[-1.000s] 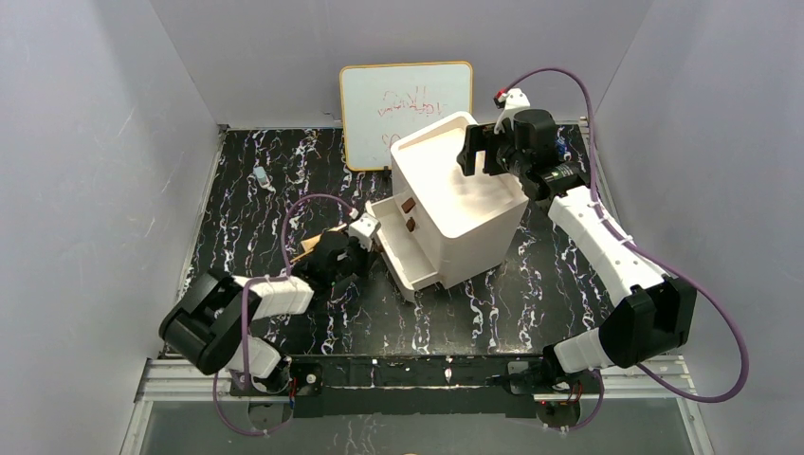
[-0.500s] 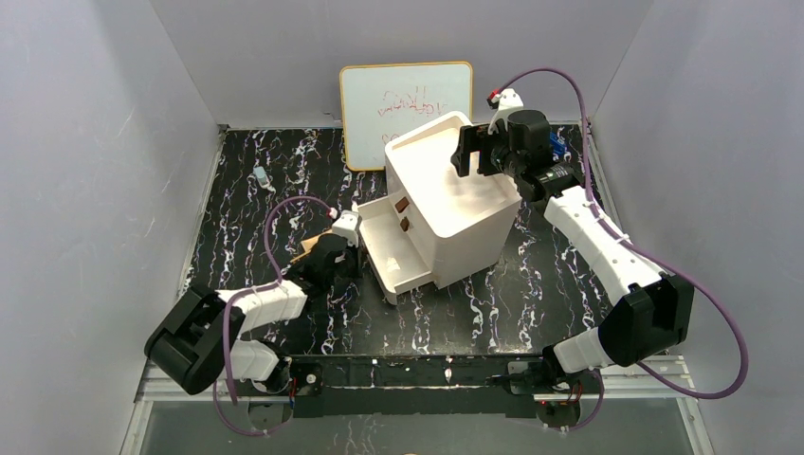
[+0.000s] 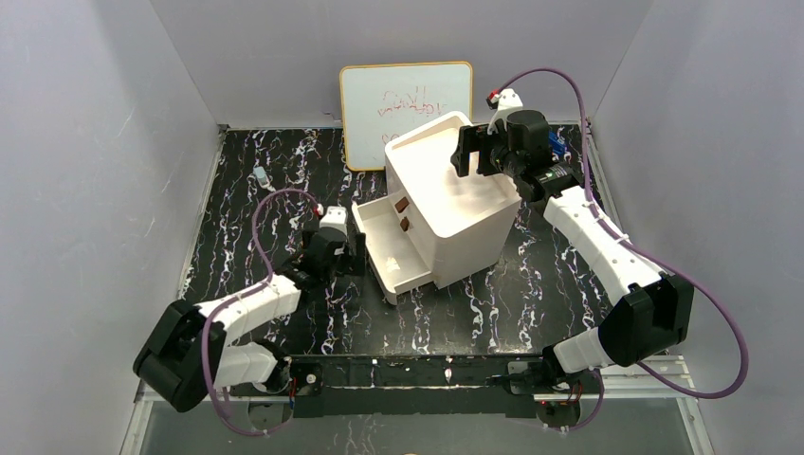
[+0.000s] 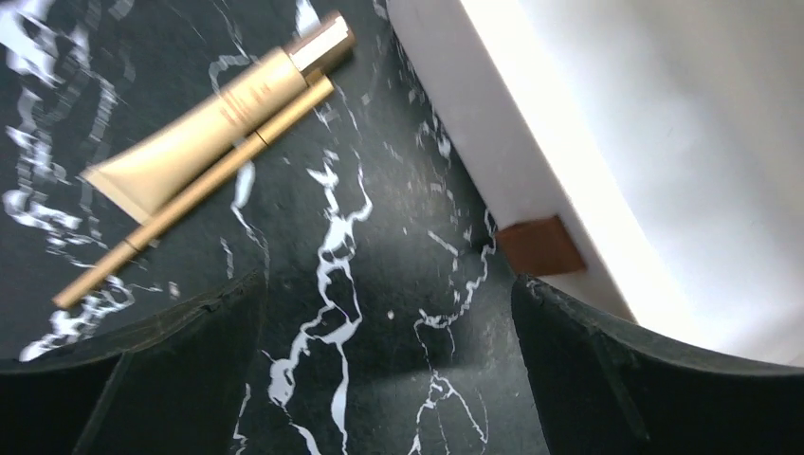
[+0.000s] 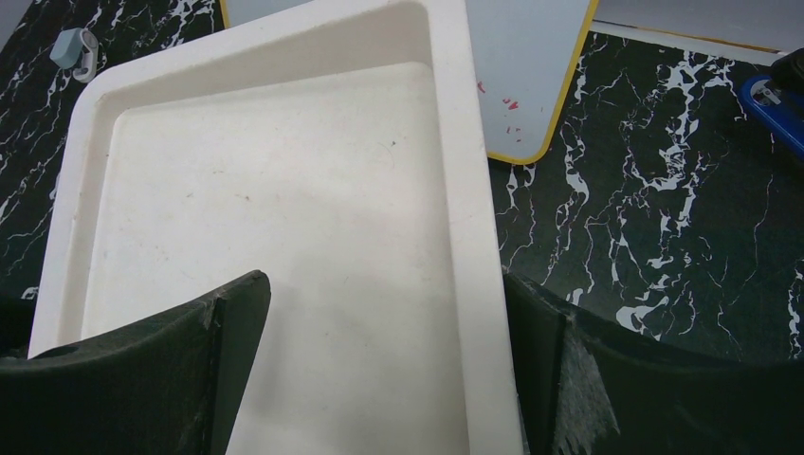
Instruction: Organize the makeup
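Note:
Of the makeup, a gold tube [image 4: 218,114] and a thin gold pencil [image 4: 190,194] lie side by side on the black marbled table, up and to the left of my left gripper [image 4: 389,360]. That gripper [image 3: 349,254] is open, with only bare table between its fingers, just beside the pulled-out drawer's [image 3: 393,248] brown handle [image 4: 540,245]. My right gripper [image 5: 384,360] is open at the top of the white drawer box [image 3: 455,204]. One finger is over the box's recessed top and the other outside its rim [image 5: 469,218]. Other makeup is out of view.
A whiteboard [image 3: 408,109] with red scribbles leans on the back wall behind the box. A small pale blue item [image 3: 258,174] lies at the far left of the table. A blue object [image 5: 773,104] sits at the far right. Grey walls enclose the table.
The drawer slid out and the box shifted left. My left gripper has since opened and sits just off the drawer front. The right gripper followed the box slightly left and stays open.

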Motion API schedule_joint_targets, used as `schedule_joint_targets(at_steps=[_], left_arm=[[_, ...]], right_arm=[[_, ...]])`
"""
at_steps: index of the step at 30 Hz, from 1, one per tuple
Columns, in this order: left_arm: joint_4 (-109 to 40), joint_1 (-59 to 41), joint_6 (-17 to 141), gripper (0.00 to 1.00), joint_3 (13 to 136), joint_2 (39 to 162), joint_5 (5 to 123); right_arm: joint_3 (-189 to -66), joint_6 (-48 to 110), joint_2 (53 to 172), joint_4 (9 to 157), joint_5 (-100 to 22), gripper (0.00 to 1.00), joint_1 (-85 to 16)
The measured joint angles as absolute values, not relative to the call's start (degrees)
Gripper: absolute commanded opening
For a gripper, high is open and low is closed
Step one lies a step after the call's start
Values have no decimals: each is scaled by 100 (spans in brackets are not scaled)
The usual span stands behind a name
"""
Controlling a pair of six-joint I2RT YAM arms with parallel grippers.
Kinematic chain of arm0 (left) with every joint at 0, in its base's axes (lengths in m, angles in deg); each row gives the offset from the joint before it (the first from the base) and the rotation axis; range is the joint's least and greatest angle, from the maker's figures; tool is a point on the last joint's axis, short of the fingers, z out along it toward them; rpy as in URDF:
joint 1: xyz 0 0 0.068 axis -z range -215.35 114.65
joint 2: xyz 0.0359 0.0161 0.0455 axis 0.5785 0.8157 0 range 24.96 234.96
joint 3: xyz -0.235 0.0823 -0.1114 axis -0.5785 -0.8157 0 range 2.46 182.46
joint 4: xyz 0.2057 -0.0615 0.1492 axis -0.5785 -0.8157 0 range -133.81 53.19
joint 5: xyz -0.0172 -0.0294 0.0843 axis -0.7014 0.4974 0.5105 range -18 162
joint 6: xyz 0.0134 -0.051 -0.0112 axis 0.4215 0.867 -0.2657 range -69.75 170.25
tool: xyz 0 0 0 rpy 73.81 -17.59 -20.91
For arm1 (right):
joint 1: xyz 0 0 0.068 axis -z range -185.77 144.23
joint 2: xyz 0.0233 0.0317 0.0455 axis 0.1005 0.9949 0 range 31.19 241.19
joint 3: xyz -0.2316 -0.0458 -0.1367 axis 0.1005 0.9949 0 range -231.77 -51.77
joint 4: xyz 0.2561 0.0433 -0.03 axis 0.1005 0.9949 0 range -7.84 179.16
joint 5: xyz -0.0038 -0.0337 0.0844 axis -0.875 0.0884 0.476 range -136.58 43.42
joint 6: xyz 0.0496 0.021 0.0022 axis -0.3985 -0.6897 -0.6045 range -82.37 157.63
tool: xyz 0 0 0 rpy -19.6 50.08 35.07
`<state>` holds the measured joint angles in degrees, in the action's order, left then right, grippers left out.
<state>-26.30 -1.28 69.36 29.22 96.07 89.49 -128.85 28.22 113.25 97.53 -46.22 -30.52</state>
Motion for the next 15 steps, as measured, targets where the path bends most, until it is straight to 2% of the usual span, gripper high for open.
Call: schedule_joint_targets(at_steps=[9,13,15], left_arm=[[-4005,-150,6119,99,4581,9246,9321],[-4820,-327,5089,98,5495,9585,8873],[-5216,-692,4606,98,5727,9753,8276]], right_arm=[[-12890,2841,11332,9749,-4637,98,-3059],[-12887,2846,11332,9742,-4631,98,-3061],[-12885,2846,11332,9736,-4620,98,-3061]])
